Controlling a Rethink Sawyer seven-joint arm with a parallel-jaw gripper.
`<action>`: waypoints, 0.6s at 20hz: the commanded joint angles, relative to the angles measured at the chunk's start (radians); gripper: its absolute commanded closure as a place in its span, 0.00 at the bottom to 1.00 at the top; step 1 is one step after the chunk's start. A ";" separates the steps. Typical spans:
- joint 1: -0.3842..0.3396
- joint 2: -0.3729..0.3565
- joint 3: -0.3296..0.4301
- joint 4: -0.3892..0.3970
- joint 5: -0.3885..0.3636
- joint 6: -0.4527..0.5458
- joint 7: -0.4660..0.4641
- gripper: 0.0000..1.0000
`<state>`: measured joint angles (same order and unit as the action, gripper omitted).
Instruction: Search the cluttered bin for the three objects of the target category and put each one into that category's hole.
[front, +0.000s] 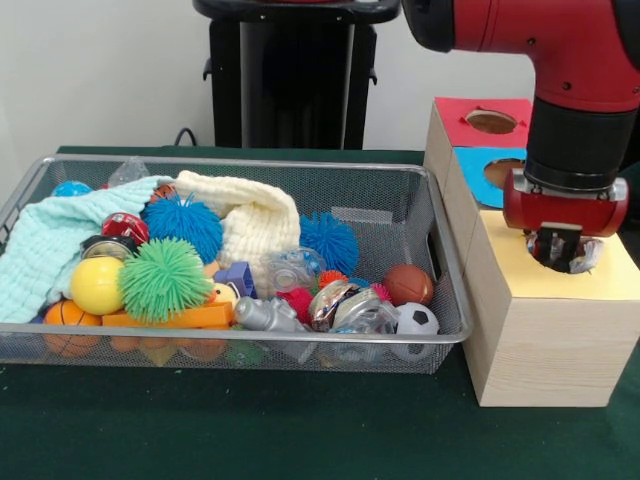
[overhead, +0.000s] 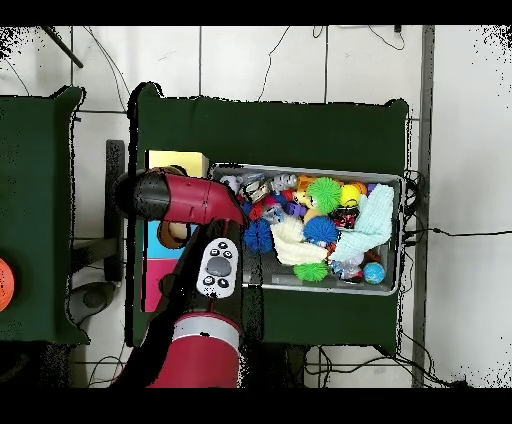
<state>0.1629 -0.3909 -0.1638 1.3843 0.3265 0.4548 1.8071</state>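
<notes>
The end effector (front: 563, 250) is hanging at the right of the front view, over the yellow top (front: 610, 275) of the wooden box (front: 545, 345); something pale and shiny is showing at its tip, and whether it is gripping it I cannot tell. Behind it are lying the blue top (front: 490, 170) and red top (front: 490, 121), each with a round hole. The mesh bin (front: 400, 215) at left is holding spiky blue balls (front: 183, 225), a green one (front: 163, 278), a yellow ball (front: 96, 285), a small basketball (front: 408, 284), a soccer ball (front: 417, 320) and cloths (front: 255, 222).
</notes>
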 joint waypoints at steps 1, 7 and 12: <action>-0.009 0.048 0.060 -0.002 -0.012 0.065 0.146 1.00; -0.013 0.049 0.071 0.017 -0.013 0.033 0.141 1.00; -0.011 0.061 0.064 0.003 -0.012 0.032 0.147 1.00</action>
<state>0.1632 -0.3769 -0.1638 1.3834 0.3265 0.4548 1.8071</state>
